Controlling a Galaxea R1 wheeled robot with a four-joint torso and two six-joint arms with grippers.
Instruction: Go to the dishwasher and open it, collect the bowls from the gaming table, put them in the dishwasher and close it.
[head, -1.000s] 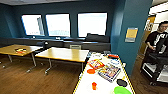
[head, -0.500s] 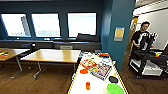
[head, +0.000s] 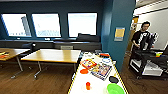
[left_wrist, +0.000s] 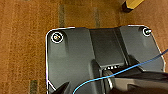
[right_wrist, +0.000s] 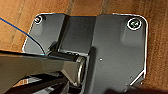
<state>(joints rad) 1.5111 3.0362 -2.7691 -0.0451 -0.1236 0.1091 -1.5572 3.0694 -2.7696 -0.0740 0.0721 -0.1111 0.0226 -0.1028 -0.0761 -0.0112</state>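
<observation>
The gaming table (head: 77, 86), white-topped with a thin yellow edge, runs from the bottom middle of the head view away from me. Two bowls rest on it: an orange bowl (head: 84, 71) on its left side near the middle, and a light green bowl (head: 115, 88) at the near right corner. A narrow orange cup (head: 88, 85) stands between them, and a black paddle (head: 113, 79) lies just behind the green bowl. The dishwasher is out of view. Both wrist views look down over the robot's dark plate at a brown wood-pattern floor.
Colourful game boxes (head: 101, 70) lie mid-table. Wooden-topped tables (head: 52, 55) stand to the left under the windows. A blue pillar (head: 117, 32) rises behind the table's far end. At the right, a person (head: 141, 37) stands behind a dark cart (head: 150, 62).
The whole head picture has slid left as the camera turned right. The gaming table now sits nearer the middle and looks about as far away as before. The person appears further left in the picture.
</observation>
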